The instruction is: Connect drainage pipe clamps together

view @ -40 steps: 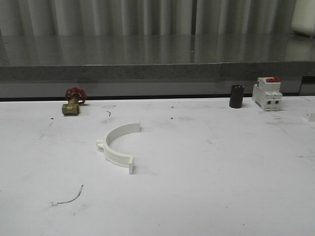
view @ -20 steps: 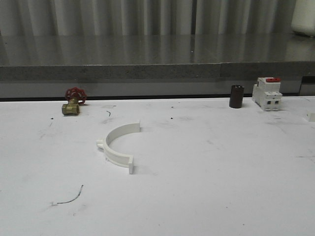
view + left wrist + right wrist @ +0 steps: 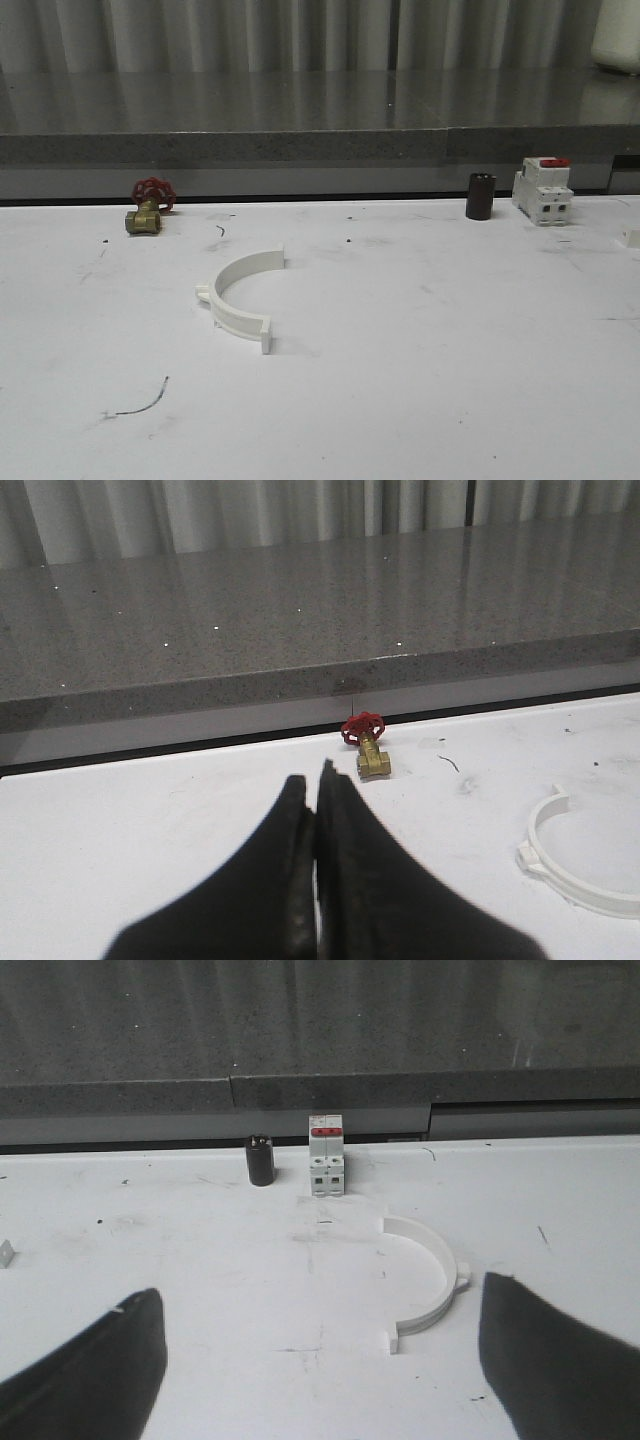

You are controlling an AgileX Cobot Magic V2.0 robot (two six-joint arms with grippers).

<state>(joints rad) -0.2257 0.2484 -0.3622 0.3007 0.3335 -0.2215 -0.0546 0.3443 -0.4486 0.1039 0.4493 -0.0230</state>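
One white clamp half [image 3: 240,297] lies flat near the middle of the white counter [image 3: 450,380], its open side facing 3 o'clock. The other clamp half [image 3: 432,1280] lies in front of the right gripper [image 3: 320,1360], whose fingers are spread wide with nothing between them. The left gripper [image 3: 316,880] is clenched tight (nothing in it). A red-handled brass valve [image 3: 149,206] sits at 11 o'clock from the first half.

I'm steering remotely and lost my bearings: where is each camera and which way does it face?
Front: faces forward over the white table; white plastic half-ring clamp left of centre.
Left wrist: behind the shut left claw, facing the red-handled brass valve; shares valve and clamp with front.
Right wrist: behind the open right claw, facing a second half-ring clamp and the red-topped white switch.
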